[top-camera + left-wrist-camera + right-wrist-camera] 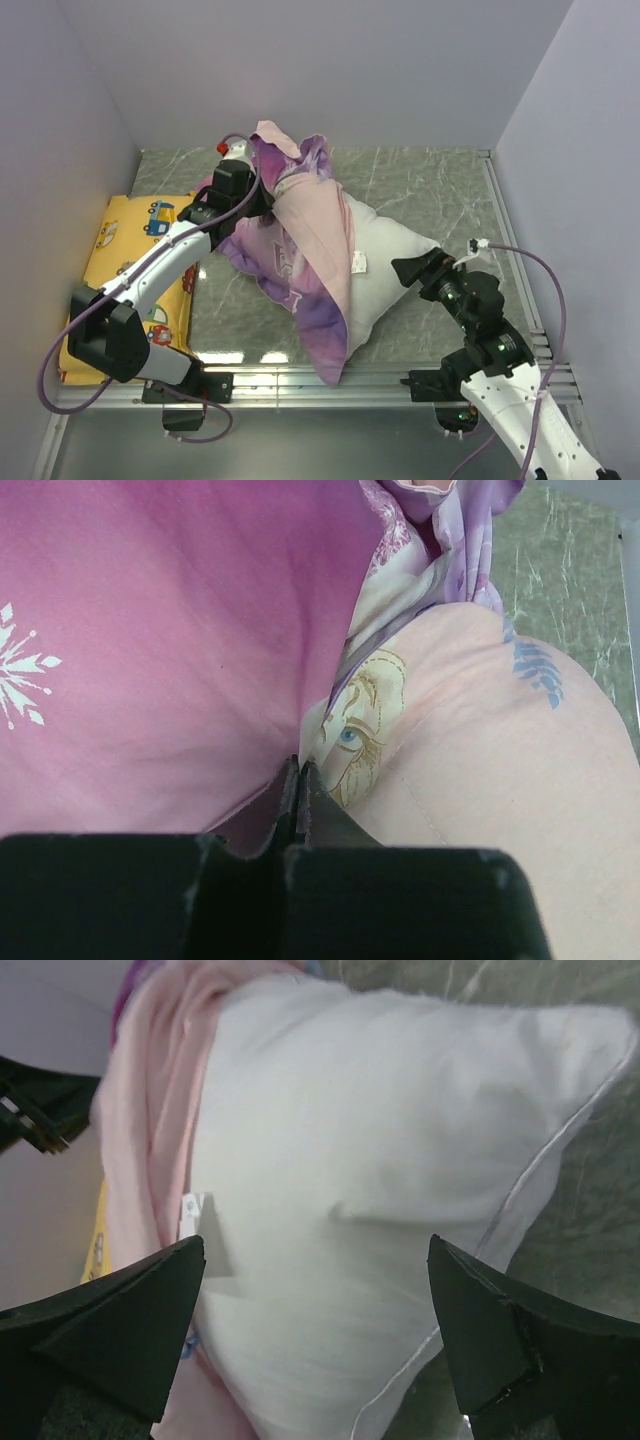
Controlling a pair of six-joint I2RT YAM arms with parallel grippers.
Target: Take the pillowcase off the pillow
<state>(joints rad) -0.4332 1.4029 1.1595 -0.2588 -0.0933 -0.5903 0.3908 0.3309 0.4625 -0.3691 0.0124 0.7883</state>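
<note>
Pillowcase (pixel 310 240) in left gripper (pixel 300 770), right gripper (pixel 316 1247) spread

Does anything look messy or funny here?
Yes. The pillowcase is only half off: bunched up, its pale pink inside showing, draped over the white pillow, whose bare corner sticks out on the right. The left gripper pinches the fabric.

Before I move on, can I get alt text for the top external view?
A purple-pink pillowcase hangs partly pulled off a white pillow on a grey marbled table. The left gripper pinches the bunched case at the far side; the right gripper stands open at the pillow's bare corner. A yellow cushion lies at left.
</note>
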